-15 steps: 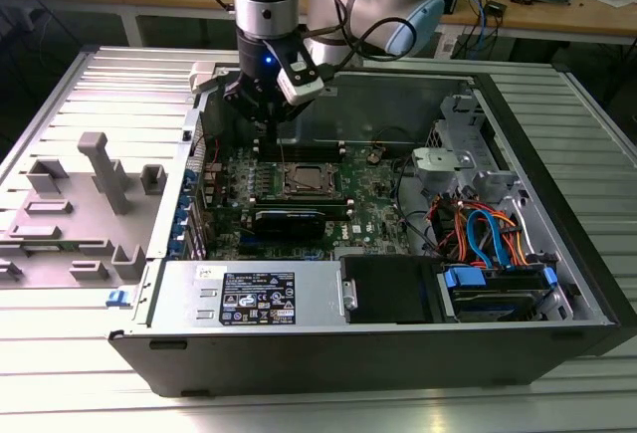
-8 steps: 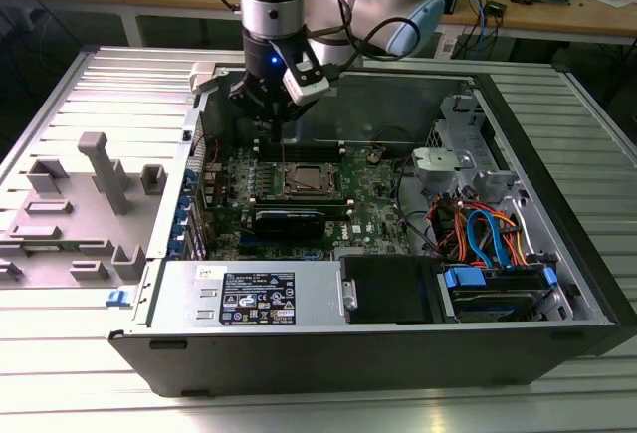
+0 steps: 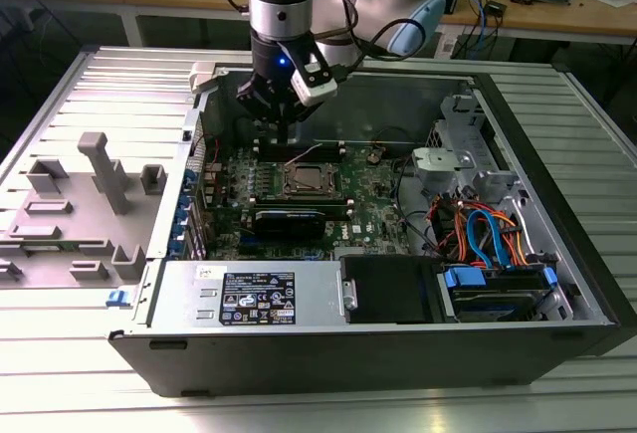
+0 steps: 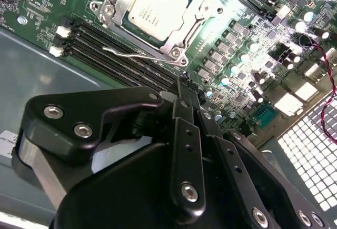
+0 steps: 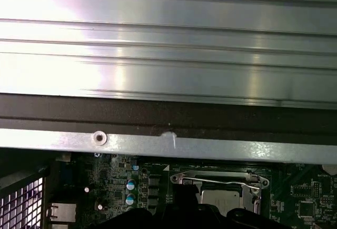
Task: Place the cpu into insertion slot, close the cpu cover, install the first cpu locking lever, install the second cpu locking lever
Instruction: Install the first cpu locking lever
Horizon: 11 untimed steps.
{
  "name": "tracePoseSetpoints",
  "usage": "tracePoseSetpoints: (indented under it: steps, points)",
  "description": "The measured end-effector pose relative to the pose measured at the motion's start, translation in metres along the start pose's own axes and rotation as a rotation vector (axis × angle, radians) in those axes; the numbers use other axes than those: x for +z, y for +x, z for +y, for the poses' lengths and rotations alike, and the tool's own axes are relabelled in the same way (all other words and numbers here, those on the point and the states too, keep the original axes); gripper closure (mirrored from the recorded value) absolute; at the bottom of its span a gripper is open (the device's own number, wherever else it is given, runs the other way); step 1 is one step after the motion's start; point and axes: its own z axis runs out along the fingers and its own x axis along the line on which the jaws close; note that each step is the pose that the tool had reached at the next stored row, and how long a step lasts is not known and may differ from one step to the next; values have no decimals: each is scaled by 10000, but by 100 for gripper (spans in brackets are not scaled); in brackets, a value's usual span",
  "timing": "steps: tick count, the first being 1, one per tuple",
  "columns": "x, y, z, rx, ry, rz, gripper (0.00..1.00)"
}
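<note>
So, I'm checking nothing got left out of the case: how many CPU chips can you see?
1. The cpu sits in the middle of the green motherboard, framed by the cpu cover. The arm hides part of the board, so another could be hidden.

An open computer case (image 3: 398, 353) lies on a ribbed metal table (image 3: 328, 408). A grey fixture (image 3: 107, 169) stands at the exterior view's left

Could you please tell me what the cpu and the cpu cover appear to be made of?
The cpu: likely metal top, matte silver-grey, softly reflecting light. The cpu cover: probably stamped steel, bright silver, with sharp glints along its thin edges.
</note>
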Motion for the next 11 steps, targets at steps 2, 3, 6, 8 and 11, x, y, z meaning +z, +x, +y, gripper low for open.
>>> tracePoseSetpoints:
  steps: [2,3,6,8,11]
  points:
    - [1,-39,-2,0,-1,0,89]
    - [2,-77,-4,0,0,0,89]
    - [2,-78,-4,0,0,0,89]
    - [2,-79,-4,0,0,0,89]
    - [2,-81,-4,0,0,1,89]
